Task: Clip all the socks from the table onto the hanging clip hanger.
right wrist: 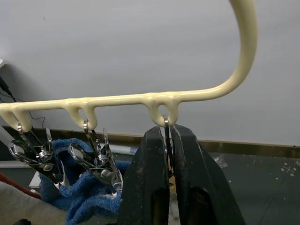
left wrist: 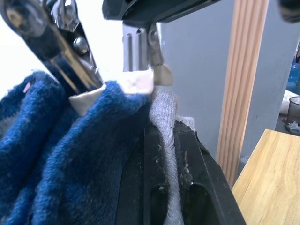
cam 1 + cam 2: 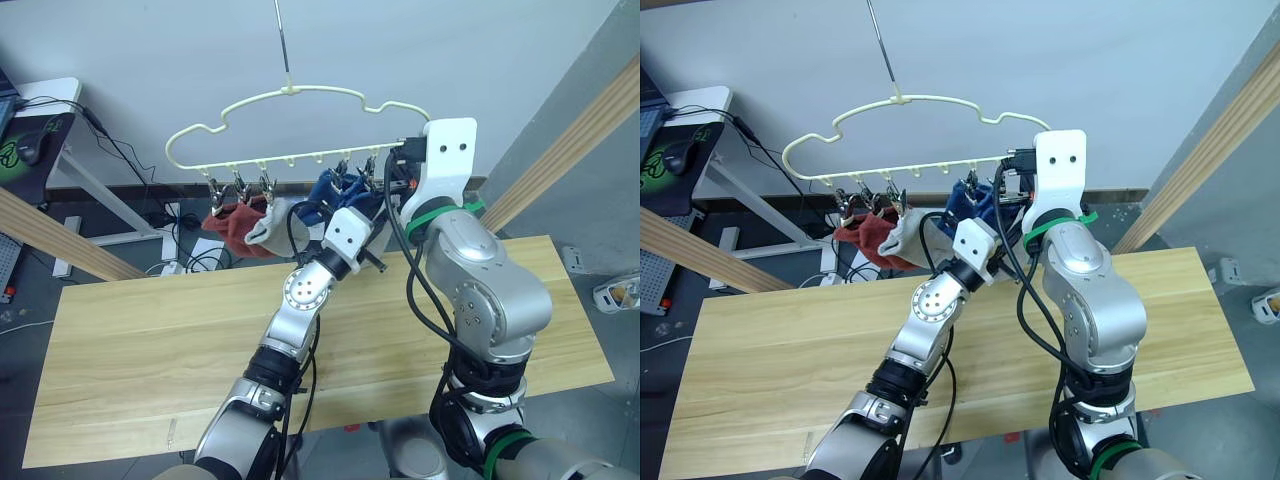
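The left pincer point(image 2: 161, 154) is clamped on a light grey knit ankle sock point(image 2: 165, 122), its 2 black fingers point(image 2: 133, 173) pressed against the fabric on either side. It lifts the sock's upper edge up to a small silver metal clip point(image 2: 140, 49), whose pale tips sit right at the fabric. The right pincer point(image 1: 167, 173) is closed around the last silver clip point(image 1: 166, 133) at the right end of the pale yellow cloud-shaped wire clip hanger point(image 3: 300, 92), squeezing it from both sides.

Judged from this, the step in hand is the last sock: the right arm works the end clip while the left feeds in the grey sock. The next move calls for the sock's edge to go fully between the clip's tips, then the right pincer easing off so the clip bites — only after that should the left let go.

Along the hanger's lower bar hang 2 rust red socks point(image 3: 228, 222), a second light grey sock point(image 3: 268, 226) and 2 blue terry socks point(image 3: 322, 195), each under its own clip. The long light wooden plank surface point(image 3: 150, 350) lies below, with no socks on the part in view.

The held sock's long axis appears to run roughly vertical, its upper edge pointing up at the clip — the lower part is hidden by the fingers. The hanger's bar runs left to right, rising slightly toward the right, under its thin metal hook point(image 3: 282, 40).
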Tool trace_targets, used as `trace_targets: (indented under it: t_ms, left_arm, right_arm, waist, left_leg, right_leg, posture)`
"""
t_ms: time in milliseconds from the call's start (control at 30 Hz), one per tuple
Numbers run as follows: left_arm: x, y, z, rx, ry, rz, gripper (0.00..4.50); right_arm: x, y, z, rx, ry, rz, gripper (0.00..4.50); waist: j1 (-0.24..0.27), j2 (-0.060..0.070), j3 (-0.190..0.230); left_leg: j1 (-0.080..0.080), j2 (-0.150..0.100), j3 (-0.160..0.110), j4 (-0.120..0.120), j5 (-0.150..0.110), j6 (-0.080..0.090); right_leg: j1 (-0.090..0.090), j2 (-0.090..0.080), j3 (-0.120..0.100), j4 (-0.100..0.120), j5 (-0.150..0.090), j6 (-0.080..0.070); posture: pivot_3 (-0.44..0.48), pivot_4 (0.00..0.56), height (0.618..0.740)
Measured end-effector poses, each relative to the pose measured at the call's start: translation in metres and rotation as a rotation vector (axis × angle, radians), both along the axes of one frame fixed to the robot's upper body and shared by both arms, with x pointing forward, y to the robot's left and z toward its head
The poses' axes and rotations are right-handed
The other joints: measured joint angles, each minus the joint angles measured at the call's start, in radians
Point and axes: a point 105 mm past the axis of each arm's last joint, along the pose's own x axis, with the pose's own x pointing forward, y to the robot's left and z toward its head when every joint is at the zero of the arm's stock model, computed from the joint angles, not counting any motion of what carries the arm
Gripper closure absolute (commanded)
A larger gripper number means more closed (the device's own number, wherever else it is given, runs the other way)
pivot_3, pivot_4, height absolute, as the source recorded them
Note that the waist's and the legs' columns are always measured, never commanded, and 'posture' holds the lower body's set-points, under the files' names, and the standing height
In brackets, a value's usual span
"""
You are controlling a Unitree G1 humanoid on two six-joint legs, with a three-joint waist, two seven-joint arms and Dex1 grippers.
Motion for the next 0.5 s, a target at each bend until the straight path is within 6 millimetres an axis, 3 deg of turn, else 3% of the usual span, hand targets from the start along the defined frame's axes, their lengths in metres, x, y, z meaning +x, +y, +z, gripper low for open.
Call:
trace_targets:
  t_ms: [500]
  left_arm:
    - [-0.0011, 0.001, 0.0035, 0.003, -0.043, 0.022, 4.49]
  right_arm:
    - [0.0002, -0.0022, -0.0011, -0.024, -0.017, -0.014, 4.5]
  waist:
    - [0.0, 0.0, -0.001]
  left_leg:
    - [-0.003, 0.0, 0.0, 0.009, -0.001, 0.001]
  right_leg:
    - [0.0, 0.0, -0.002, 0.004, 0.0, 0.0]
  posture:
    - [-0.313, 0.307, 0.735]
